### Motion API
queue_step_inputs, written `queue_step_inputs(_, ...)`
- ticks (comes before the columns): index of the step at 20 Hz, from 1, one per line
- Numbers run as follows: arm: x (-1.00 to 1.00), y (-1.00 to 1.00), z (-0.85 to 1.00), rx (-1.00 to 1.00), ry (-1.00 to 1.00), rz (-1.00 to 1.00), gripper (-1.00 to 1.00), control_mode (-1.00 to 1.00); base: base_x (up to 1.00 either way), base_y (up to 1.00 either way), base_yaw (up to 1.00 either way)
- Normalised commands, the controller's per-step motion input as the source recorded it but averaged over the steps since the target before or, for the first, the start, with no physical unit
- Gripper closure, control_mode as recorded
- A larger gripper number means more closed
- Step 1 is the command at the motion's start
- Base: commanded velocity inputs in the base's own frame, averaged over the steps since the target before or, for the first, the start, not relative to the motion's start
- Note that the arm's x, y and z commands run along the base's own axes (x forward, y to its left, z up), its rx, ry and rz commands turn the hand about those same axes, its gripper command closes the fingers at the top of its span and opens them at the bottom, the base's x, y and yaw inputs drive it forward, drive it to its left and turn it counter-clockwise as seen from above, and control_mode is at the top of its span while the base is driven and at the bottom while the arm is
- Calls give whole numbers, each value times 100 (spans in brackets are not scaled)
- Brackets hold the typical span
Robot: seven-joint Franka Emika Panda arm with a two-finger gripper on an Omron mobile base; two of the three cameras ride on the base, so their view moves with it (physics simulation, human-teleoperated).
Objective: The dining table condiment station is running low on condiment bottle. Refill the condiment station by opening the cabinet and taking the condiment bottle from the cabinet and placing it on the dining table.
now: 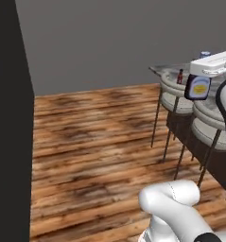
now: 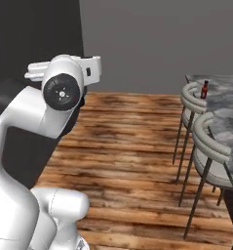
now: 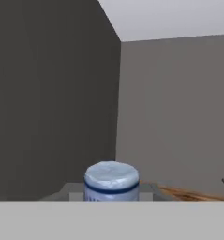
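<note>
Closest to me, the white arm rises from the base and carries its pincer (image 1: 199,81) up higher than the stool seats. It is clenched on the small dark purple condiment bottle with the yellow-and-white label (image 1: 198,87), which hangs under the hand in the left base view. The hand camera looks straight past the bottle's pale, blue-banded cap (image 3: 111,180) toward bare grey walls, so I judge the hand is held level to keep the bottle from slipping while I carry it.

Just beyond the hand stand two pale cushioned bar stools on thin dark metal legs (image 2: 202,141), tucked against the dining table, the grey marbled stone surface on a dark wooden base (image 2: 225,105). They sit between me and the edge, which I think is why the bottle rides high: it must clear the seat backs before it goes down.

Farther along the surface stands a small red bottle with a black cap (image 2: 204,90). The pale blue cap of the held bottle sticks up above my hand.

The bottle is in the air, well short of the stone top; the placement is not yet done.
</note>
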Motion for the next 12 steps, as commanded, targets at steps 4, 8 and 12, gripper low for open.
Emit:
queue_step_inputs(4,0,0,0,0,0,0,100,100,100,39,-54)
queue_step_inputs(8,0,0,0,0,0,0,100,100,100,59,-53)
queue_step_inputs(12,0,0,0,0,0,0,100,100,100,84,-55)
